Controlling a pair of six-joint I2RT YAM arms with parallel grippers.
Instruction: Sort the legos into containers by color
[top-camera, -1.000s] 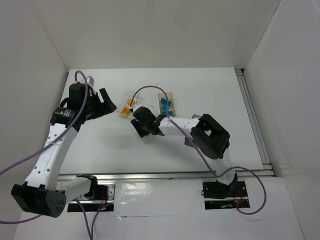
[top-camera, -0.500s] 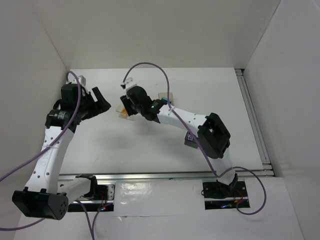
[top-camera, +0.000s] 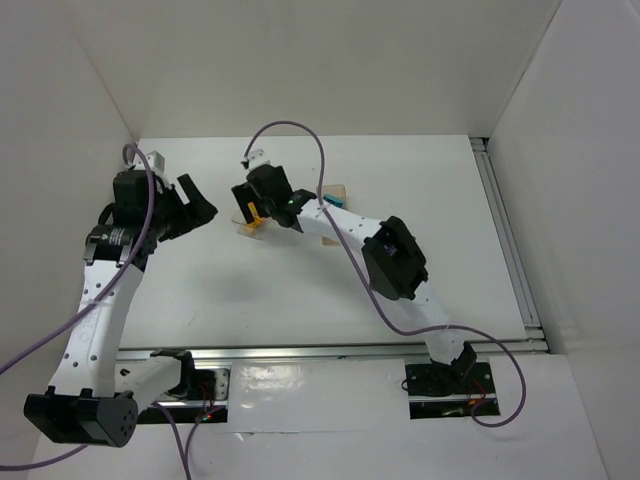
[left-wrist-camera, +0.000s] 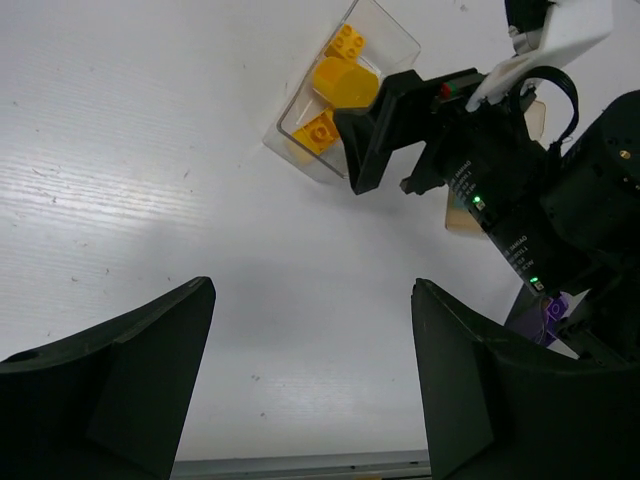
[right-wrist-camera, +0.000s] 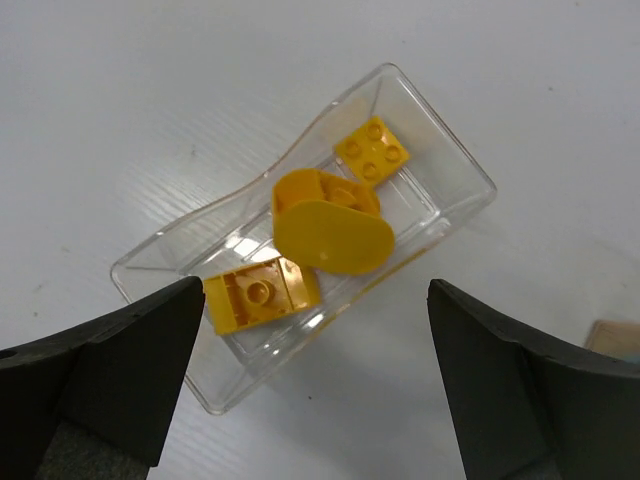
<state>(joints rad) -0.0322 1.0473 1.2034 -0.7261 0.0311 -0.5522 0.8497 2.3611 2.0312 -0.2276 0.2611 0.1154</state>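
A clear tray (right-wrist-camera: 440, 165) holds three yellow legos: a square brick (right-wrist-camera: 371, 151), a rounded piece (right-wrist-camera: 330, 222) tilted in the middle, and an upturned brick (right-wrist-camera: 262, 293). My right gripper (right-wrist-camera: 315, 292) hangs open just above the tray's near side, with nothing between its fingers (right-wrist-camera: 120, 365). From above, the right gripper (top-camera: 252, 203) covers most of the tray (top-camera: 243, 226). My left gripper (top-camera: 198, 200) stands open to the left of the tray, over bare table. In its own view the left gripper (left-wrist-camera: 312, 290) is empty, and the tray (left-wrist-camera: 292, 148) lies ahead.
A tan box (top-camera: 338, 189) with teal legos (top-camera: 332, 203) sits right of the tray, partly under the right arm. A purple piece (left-wrist-camera: 552, 311) shows low behind that arm. White walls close in the table (top-camera: 450, 200) on three sides.
My right gripper swung up and left from the table's middle to over the clear tray, then opened its jaws. The left arm drew back slightly to the left.
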